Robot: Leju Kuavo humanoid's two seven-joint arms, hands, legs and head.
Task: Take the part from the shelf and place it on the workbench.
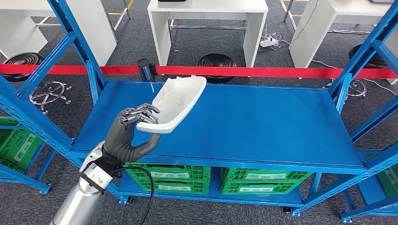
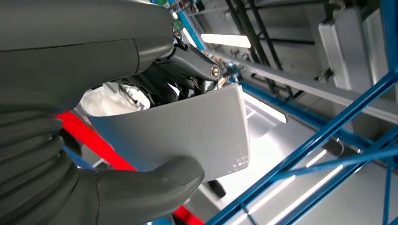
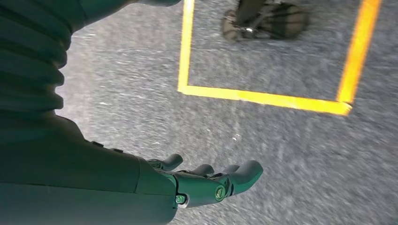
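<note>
The part [image 1: 178, 101] is a long white moulded plastic shell, lifted above the left half of the blue shelf deck [image 1: 263, 122] and tilted up away from me. My left hand [image 1: 129, 133] grips its near end, fingers over the top edge and thumb underneath. In the left wrist view the white part [image 2: 187, 131] lies between the thick thumb [image 2: 155, 185] and the dark fingers [image 2: 192, 65]. My right hand [image 3: 206, 180] hangs over the grey floor with its fingers loosely extended, holding nothing.
Blue shelf uprights [image 1: 77, 44] and diagonal braces [image 1: 371, 51] frame the deck on both sides. Green crates [image 1: 173, 176] sit on the lower level. A red barrier strip [image 1: 263, 71] runs behind the shelf, with white tables [image 1: 206, 23] beyond. Yellow floor tape [image 3: 263, 96] lies below my right hand.
</note>
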